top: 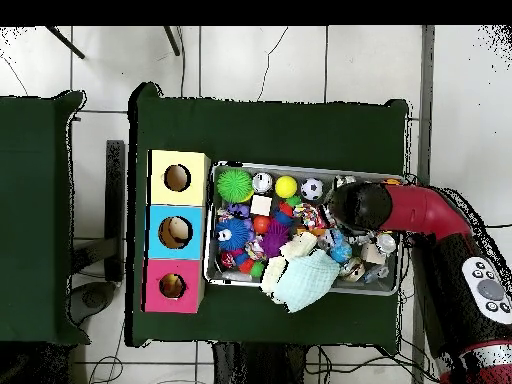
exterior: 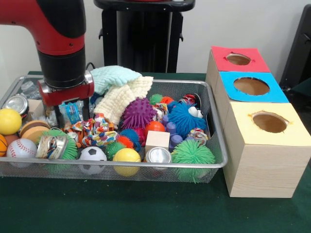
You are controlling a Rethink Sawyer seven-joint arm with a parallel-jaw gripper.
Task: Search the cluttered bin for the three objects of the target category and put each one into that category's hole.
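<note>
Nearest the camera: green table cloth [exterior: 121, 208], bare in front of the wire bin [exterior: 221, 162].

Bin, front row, from the picture's left in the front view: baseball [exterior: 20, 147]; shiny tin can [exterior: 51, 146] lying on its side against a green spiky ball; soccer ball [exterior: 93, 155]; yellow ball [exterior: 126, 156]; second tin can [exterior: 159, 155], lid up; green spiky ball [exterior: 193, 154] in the right front corner.

Bin, middle: wooden cube [exterior: 157, 140] just behind the second can; orange ball [exterior: 154, 127]; purple spiky ball [exterior: 138, 113]; blue spiky ball [exterior: 186, 118]; knotted rope toy [exterior: 95, 130] in mixed colours.

Bin, back: pale green cloth [exterior: 114, 77] lying over a cream cloth [exterior: 125, 98], both draped on the far rim.

Bin, left end: yellow ball [exterior: 9, 121] at the wall, another tin can [exterior: 18, 104] behind it.

Boxes, right of the bin, touching in a row: yellow-topped box [exterior: 265, 150] nearest, blue-topped box [exterior: 251, 87] next, red-topped box [exterior: 237, 59] farthest; each top has one round hole.

My pincer [exterior: 72, 112]: lowered into the bin's left part, just behind the rope toy. Its two dark fingers [exterior: 60, 116] stand apart, open, and I see nothing held between them. In the overhead view my arm [top: 420, 215] covers that end of the bin.

Target category: I cannot tell which it is; all three holes appear empty.
</note>
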